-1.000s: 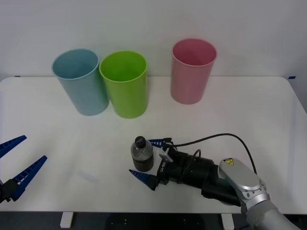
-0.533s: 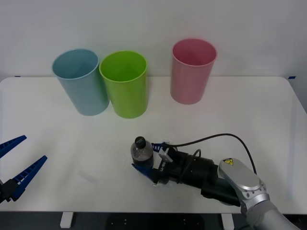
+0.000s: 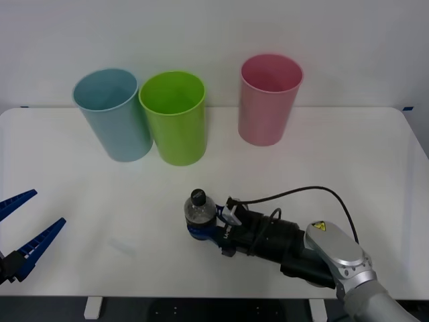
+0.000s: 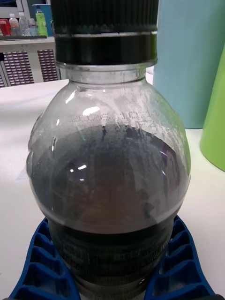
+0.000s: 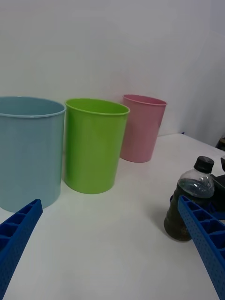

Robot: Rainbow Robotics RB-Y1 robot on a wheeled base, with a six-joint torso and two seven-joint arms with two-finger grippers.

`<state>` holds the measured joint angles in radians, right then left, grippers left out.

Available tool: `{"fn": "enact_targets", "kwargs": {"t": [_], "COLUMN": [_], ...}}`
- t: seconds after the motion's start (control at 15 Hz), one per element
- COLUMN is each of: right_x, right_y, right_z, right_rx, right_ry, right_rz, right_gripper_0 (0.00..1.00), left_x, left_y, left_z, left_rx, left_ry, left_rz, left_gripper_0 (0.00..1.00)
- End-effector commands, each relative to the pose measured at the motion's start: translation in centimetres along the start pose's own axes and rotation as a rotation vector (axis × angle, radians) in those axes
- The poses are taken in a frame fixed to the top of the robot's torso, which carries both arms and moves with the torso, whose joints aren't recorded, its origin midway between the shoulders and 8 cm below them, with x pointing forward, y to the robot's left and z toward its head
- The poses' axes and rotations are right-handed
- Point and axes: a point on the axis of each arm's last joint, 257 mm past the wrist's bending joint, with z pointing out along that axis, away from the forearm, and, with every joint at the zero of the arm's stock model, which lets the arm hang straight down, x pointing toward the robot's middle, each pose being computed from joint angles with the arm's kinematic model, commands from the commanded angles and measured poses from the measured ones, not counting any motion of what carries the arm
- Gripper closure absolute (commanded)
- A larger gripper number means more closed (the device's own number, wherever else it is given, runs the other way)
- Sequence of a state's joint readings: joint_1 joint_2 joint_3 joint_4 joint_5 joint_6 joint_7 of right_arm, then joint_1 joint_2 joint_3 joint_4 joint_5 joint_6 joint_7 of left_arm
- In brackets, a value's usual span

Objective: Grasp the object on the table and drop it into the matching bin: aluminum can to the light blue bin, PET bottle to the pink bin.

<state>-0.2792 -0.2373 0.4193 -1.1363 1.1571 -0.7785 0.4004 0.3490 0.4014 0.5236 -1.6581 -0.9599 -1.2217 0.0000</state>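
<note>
A small clear PET bottle (image 3: 199, 213) with a black cap and dark label band stands upright on the white table (image 3: 375, 168), near its front edge. My right gripper (image 3: 202, 232) is shut on the bottle's lower body; the blue fingers (image 4: 35, 272) press both sides of the bottle (image 4: 110, 178). The pink bin (image 3: 269, 99) stands at the back, right of centre, and the light blue bin (image 3: 114, 114) at the back left. My left gripper (image 3: 23, 231) hangs open at the table's front left corner, far from the bottle (image 5: 188, 206).
A lime green bin (image 3: 175, 117) stands between the light blue bin and the pink bin, close against the blue one. A black cable (image 3: 308, 194) loops over my right wrist. A white wall rises behind the bins.
My right gripper's fingers, spread wide around the bottle a second ago, have come together onto its lower body. The bottle stays in place and the left arm is still.
</note>
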Motion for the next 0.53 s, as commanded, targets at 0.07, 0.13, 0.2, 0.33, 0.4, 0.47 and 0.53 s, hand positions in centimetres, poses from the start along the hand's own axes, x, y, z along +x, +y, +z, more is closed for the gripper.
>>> {"fn": "enact_targets", "kwargs": {"t": [0.07,0.13,0.2,0.33,0.4,0.47,0.53], "right_x": [-0.6,-1.1,-1.3,-1.6,-1.9,-2.1,-2.5], "right_y": [-0.2,-0.6,-1.0,-2.2,-2.9,-3.4,-4.0], "right_z": [-0.1,-0.1,-0.4,-1.1,-1.6,-2.1,-2.6], "right_rx": [0.007,0.016,0.027,0.050,0.063,0.072,0.083], "right_ry": [-0.021,-0.033,-0.038,-0.042,-0.048,-0.051,-0.060], "right_rz": [0.024,0.033,0.043,0.040,0.043,0.049,0.058], "right_gripper_0": [1.00,1.00,1.00,1.00,1.00,1.00,1.00], "left_x": [0.0,0.0,0.0,0.0,0.0,0.0,0.0], "left_y": [0.0,0.0,0.0,0.0,0.0,0.0,0.0], "left_z": [0.0,0.0,0.0,0.0,0.0,0.0,0.0], "left_rx": [0.000,0.000,0.000,0.000,0.000,0.000,0.000], "left_ry": [0.000,0.000,0.000,0.000,0.000,0.000,0.000], "left_rz": [0.000,0.000,0.000,0.000,0.000,0.000,0.000], "left_gripper_0": [0.00,0.00,0.00,0.00,0.00,0.00,0.00]}}
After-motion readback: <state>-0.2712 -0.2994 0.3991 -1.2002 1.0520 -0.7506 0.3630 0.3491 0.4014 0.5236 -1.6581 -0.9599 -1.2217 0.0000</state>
